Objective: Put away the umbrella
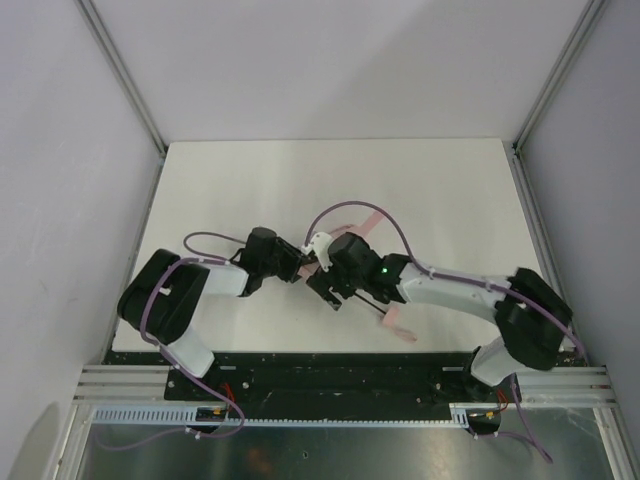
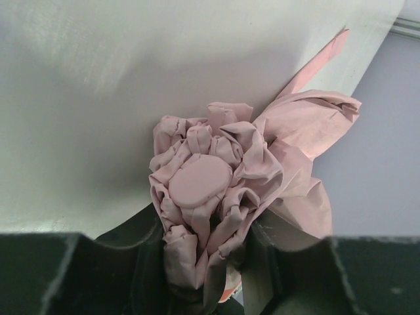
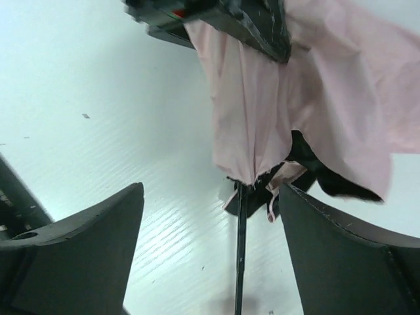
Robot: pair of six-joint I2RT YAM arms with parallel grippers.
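Note:
The pale pink umbrella (image 1: 352,224) lies at the middle of the white table (image 1: 240,185), between my two grippers. Its thin black shaft (image 1: 372,305) runs toward the near right to the pink handle (image 1: 398,328). My left gripper (image 1: 292,268) is shut on the bunched fabric just below the round pink tip cap (image 2: 200,180). My right gripper (image 1: 325,278) is open. In the right wrist view its fingers (image 3: 98,236) stand wide on either side of the shaft (image 3: 240,249), below the hanging fabric (image 3: 249,111), touching neither. A pink strap (image 2: 315,62) sticks out past the fabric.
Grey walls and metal frame posts (image 1: 120,70) enclose the table on the left, back and right. The black base rail (image 1: 330,375) runs along the near edge. Purple cables (image 1: 395,225) loop above both arms.

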